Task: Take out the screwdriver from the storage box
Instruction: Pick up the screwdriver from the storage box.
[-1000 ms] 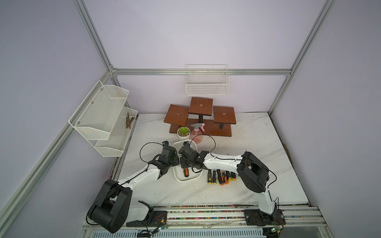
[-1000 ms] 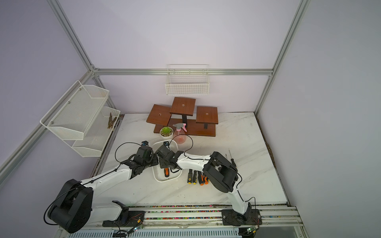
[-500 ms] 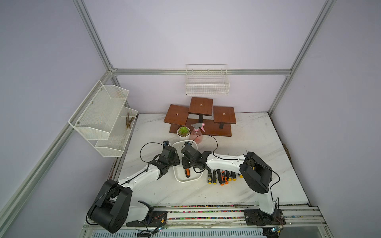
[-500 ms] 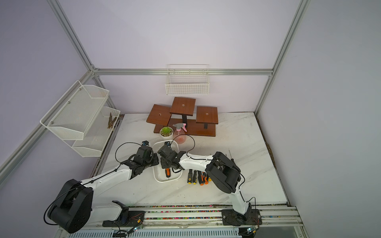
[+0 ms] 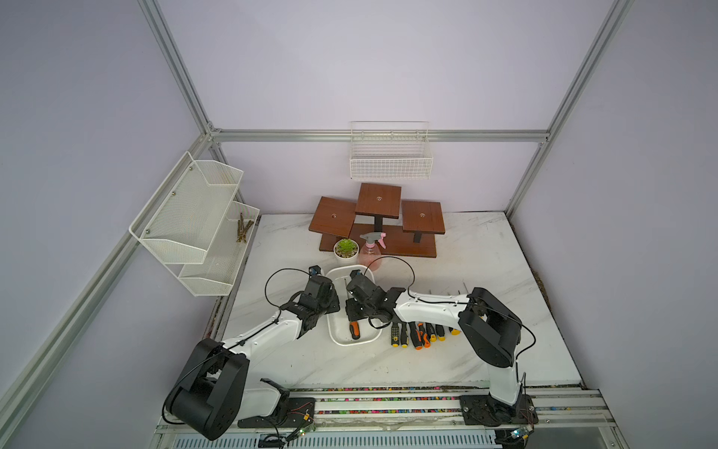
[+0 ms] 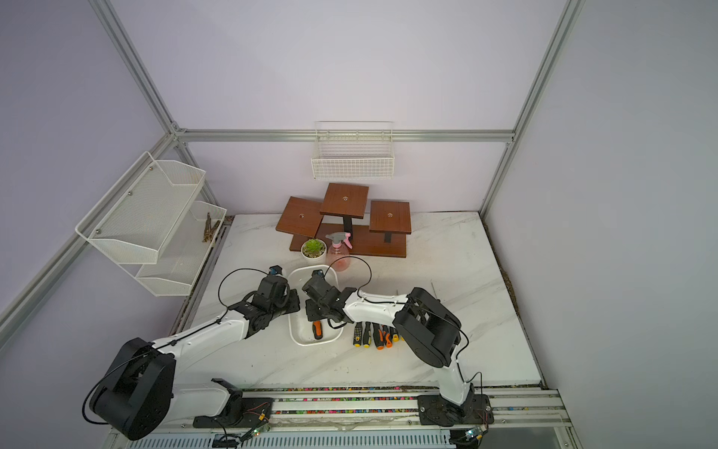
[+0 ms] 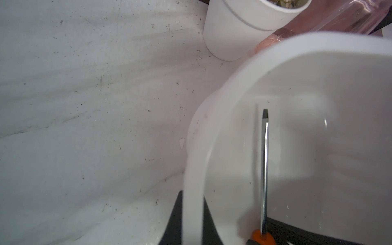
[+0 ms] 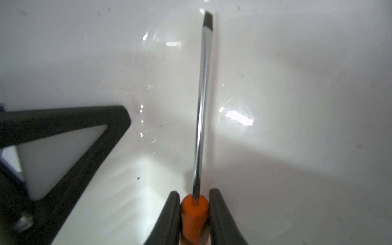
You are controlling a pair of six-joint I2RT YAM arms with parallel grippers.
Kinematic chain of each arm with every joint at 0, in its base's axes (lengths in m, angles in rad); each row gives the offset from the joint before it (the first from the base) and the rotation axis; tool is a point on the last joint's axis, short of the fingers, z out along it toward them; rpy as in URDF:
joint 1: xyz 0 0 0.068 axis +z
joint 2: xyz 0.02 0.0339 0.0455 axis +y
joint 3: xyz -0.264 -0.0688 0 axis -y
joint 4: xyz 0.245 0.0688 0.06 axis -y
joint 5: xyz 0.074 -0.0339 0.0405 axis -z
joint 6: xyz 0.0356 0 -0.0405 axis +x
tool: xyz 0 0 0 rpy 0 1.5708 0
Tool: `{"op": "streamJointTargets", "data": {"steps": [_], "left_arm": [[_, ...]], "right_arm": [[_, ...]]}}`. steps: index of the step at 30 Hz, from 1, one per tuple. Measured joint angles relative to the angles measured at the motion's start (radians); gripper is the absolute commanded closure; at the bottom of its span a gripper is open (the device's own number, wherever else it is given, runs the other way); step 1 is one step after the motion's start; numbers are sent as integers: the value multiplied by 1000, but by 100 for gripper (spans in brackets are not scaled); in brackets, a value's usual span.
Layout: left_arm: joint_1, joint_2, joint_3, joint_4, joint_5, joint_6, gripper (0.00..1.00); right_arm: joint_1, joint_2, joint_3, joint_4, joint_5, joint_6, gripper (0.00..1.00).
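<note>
Orange-handled screwdriver (image 5: 353,329) lengthwise in storage box (image 5: 352,343), tip toward potted plant (image 5: 345,249)

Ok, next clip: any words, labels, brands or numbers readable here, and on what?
No text can be read in any view.
On the screwdriver in the right hand: no print on the part that shows.
On the storage box: plain white, no label.
On the spray bottle and plant pot: no label visible.
On the yellow-and-black handle in the row on the table: speckled marks, too small to read.
</note>
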Motion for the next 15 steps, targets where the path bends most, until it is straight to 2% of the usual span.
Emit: {"op": "streamJointTargets", "data": {"steps": [15], "left_arm": [[-7,0,0,13,14,8,100]], "right_arm": [[-3,-82,-67,70,-8,-8,100]]}}
